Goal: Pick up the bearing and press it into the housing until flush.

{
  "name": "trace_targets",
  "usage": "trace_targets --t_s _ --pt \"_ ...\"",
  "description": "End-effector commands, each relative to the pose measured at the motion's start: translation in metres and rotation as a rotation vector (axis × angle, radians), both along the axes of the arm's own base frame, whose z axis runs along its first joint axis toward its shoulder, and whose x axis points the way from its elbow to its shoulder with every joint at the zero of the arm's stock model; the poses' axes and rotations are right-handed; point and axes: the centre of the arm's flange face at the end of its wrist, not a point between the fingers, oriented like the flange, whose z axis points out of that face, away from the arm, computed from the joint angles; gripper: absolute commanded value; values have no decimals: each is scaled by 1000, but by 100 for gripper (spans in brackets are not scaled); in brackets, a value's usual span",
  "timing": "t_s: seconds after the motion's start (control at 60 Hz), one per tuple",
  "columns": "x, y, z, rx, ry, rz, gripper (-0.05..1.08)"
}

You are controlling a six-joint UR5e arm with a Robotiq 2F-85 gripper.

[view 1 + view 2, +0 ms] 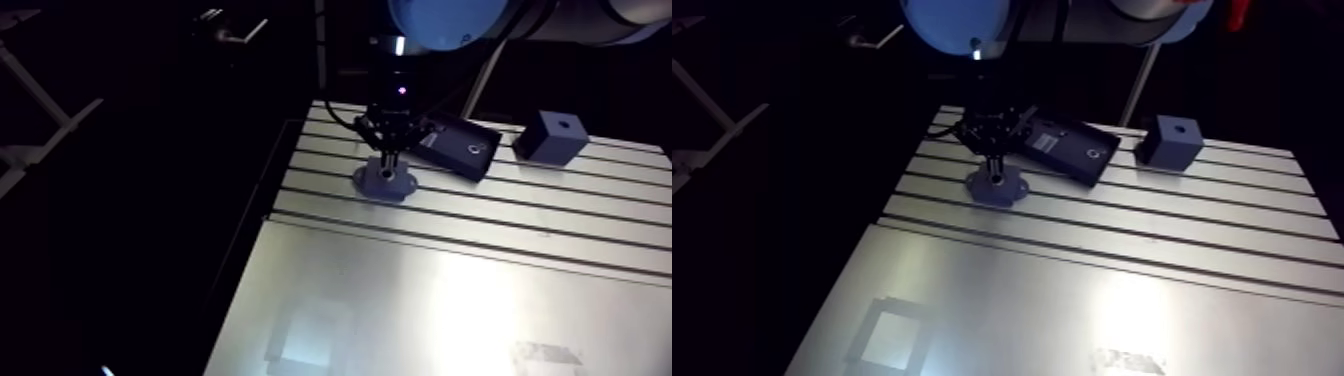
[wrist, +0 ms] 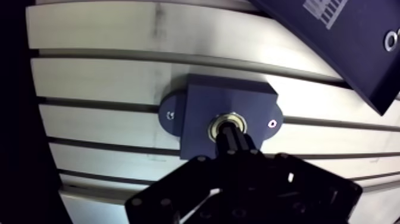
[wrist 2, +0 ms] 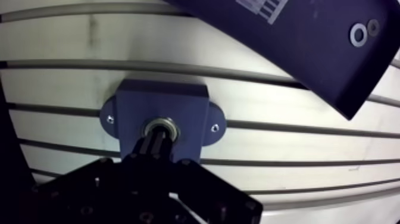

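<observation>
So the bearing (image 2: 227, 126) is sitting in the round bore in the middle of the housing (image 2: 202, 113), right under the fingertips. From the wrist view its shiny ring looks about level with the housing's top face, but the fingers cover part of it, so I can't say for sure. The gripper (image 2: 233, 138) has both fingers brought together into one tip, resting on the middle of the bearing and not clamped around anything.

Counting up: one bearing, one housing, and two small mounting holes, one in each rounded ear either side of the fingers. The housing lies flat on the slotted table (image 2: 95, 77).

Ahead of the fingers and off to one side there's one flat dark plate (image 2: 345, 53), apart from the housing. It has a white label with printed bars, too small to read. Two little rings (image 3: 358, 34) sit near its corner. Farther beyond it stands one dark cube (image 1: 552, 137) with a hole in its top.
</observation>
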Motion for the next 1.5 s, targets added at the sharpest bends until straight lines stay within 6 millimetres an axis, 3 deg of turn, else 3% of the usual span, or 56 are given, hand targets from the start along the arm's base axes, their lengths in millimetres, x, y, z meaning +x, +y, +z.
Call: trace_targets --t_s 0.017,0.133,0.15,0.167,0.183,0.2,0.217,0.233,0.267,0.317,0.417,0.55,0.633,0.7,0.733,0.8,0.983,1.183,1.317,1.5 --pt "-5 1 29 -3 31 0 108" --pt "-6 0 45 -6 41 2 105" --pt "-7 0 50 -6 36 8 97" --pt "-7 0 50 -6 36 8 97" --pt "-7 1 53 -4 20 12 69" --pt "-7 1 53 -4 20 12 69" --pt "-7 1 57 -2 -2 18 23" --pt "-8 2 60 1 -24 21 4" --pt "-9 3 64 1 -38 20 1" --pt "-10 4 67 4 -46 21 0" --pt "-18 19 95 7 -34 -2 0" --pt "-34 81 137 5 -19 -86 0" --pt "-37 93 149 1 -19 -87 0" --pt "-39 114 162 -2 -17 -103 0" --pt "-41 135 171 -6 -19 -125 0" --pt "-43 147 178 -13 -26 -123 0" --pt "-40 145 209 -20 -9 -95 0" --pt "-29 139 279 -52 112 -92 1" --pt "-22 137 303 -53 155 -89 1" --pt "-14 135 321 -59 149 -88 1"
